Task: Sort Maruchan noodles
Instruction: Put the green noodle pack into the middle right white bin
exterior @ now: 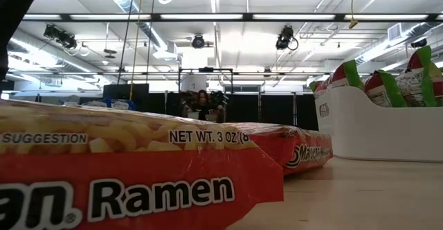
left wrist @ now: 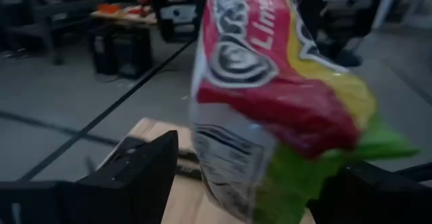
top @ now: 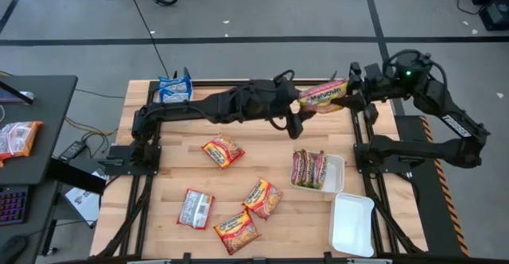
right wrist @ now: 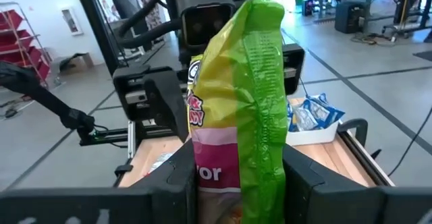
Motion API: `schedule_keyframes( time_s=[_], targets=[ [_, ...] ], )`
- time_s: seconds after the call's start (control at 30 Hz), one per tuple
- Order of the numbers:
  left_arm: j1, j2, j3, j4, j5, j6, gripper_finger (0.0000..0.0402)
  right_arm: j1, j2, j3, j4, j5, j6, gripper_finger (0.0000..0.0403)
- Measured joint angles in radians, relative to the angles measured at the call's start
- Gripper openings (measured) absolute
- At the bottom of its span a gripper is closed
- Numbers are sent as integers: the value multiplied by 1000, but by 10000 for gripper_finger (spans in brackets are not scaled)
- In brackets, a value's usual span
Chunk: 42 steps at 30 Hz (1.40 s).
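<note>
Stretching across the far side of the table (top: 159, 224), the left gripper (top: 297, 105) holds its fingers open around and the right gripper (top: 348, 99) closes its fingers on one yellow-green-pink packet (top: 324, 95) held up between them (its label reads Maruchan). Blue packets (top: 175, 87) sit in a tray at the far left. Green-edged packets (top: 308, 168) fill a white tray (top: 334, 176) at right, beside an unfilled tray (top: 352, 224). Four red-orange packets (top: 223, 151) lie loose on the wood.

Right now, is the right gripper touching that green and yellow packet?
Touching. In the right wrist view the right gripper's dark fingers press against both sides of the packet, holding it upright.
</note>
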Motion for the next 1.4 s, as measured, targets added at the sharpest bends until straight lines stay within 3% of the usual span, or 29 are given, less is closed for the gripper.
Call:
schedule_keyframes(
  time_s=[0.17, 0.3, 0.37, 0.47, 0.6, 0.67, 0.77, 0.9, 1.07, 1.3, 1.4],
  targets=[
    [2, 0, 0, 33, 7, -8, 265, -7, 12, 1, -3, -28, -27, 132],
    [0, 1, -1, -3, -15, -22, 195, -7, 18, 1, -23, 5, -59, 142],
    [-5, 1, 0, -39, -34, -21, 156, -7, 20, -1, -34, 49, -59, 189],
    [-7, -28, 0, -139, -105, 4, 151, -7, 28, -2, -42, 95, -43, 276],
    [-6, -92, 0, -315, -301, 29, 151, -7, 64, -2, -59, 104, 103, 367],
    [-6, -113, 2, -408, -434, 35, 151, -6, 94, -2, -50, 112, 186, 389],
    [-14, -113, 2, -507, -592, 61, 154, 1, 146, -2, -12, 188, 418, 383],
    [-17, -82, 1, -531, -721, 208, 166, 33, 219, -2, 100, 311, 676, 360],
    [-14, -43, 0, -527, -874, 454, 156, 76, 318, -2, 330, 378, 897, 351],
    [38, -28, 1, -517, -902, 734, 156, 115, 443, -2, 467, 431, 1109, 362],
    [63, -29, 1, -509, -904, 825, 156, 133, 483, -2, 515, 522, 1209, 363]
  ],
)
